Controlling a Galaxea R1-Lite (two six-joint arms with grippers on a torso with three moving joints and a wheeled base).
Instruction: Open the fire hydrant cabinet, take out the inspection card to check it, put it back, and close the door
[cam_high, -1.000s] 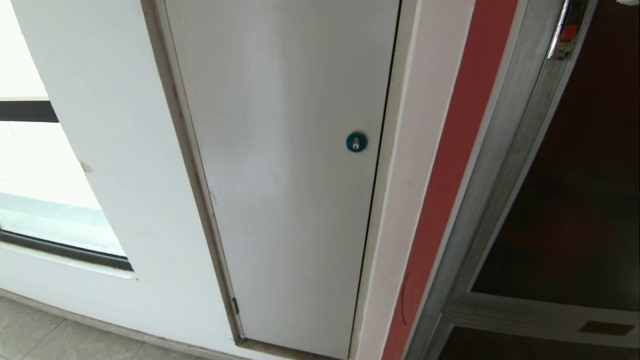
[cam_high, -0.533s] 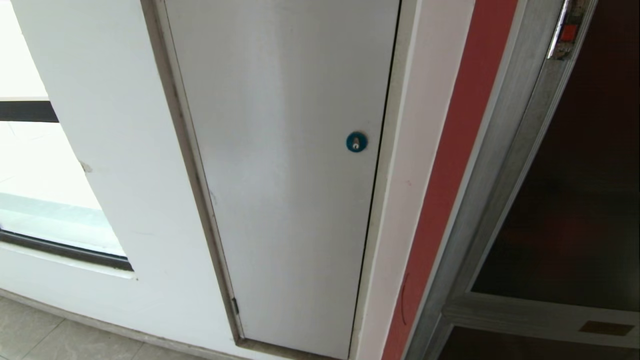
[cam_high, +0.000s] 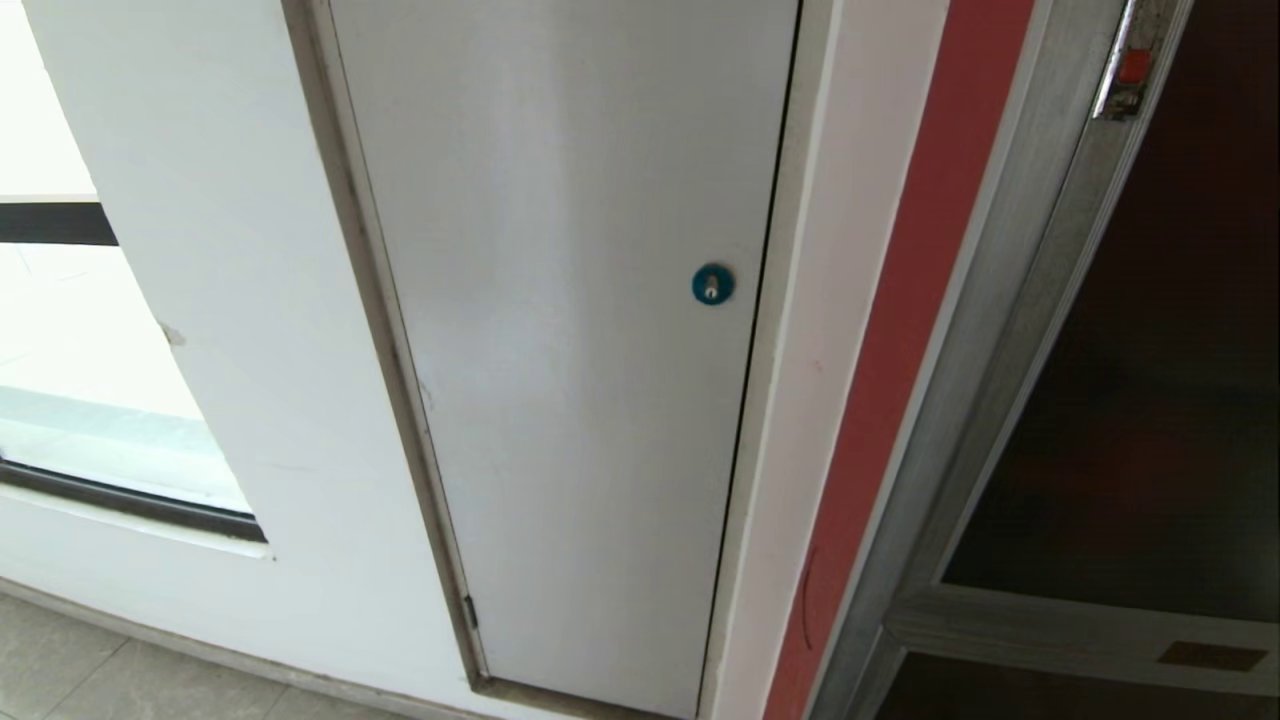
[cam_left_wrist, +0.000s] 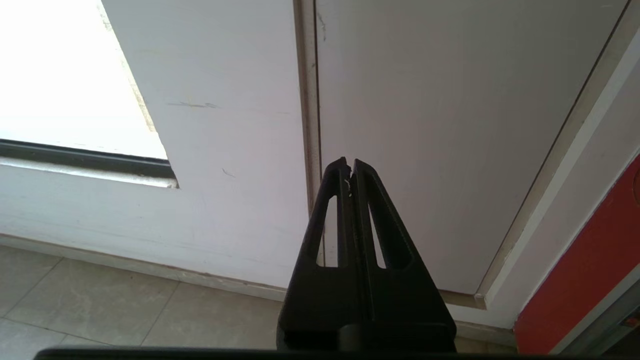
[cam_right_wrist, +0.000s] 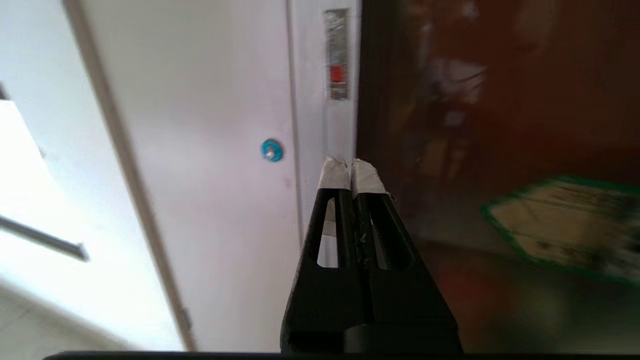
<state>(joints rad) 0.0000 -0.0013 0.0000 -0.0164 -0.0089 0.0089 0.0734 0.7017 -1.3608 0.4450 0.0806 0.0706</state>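
- While neither arm shows in the head view, the fire hydrant cabinet stands right of the grey-white door, a red strip between them.
- door of dark glass looks shut, red latch at its frame's top.
- green-edged sticker on that glass, blurred.
- right gripper pressed together, empty, before the cabinet frame.
- left gripper pressed together, empty, low before the grey-white door.
- blue lock near that door's right edge.
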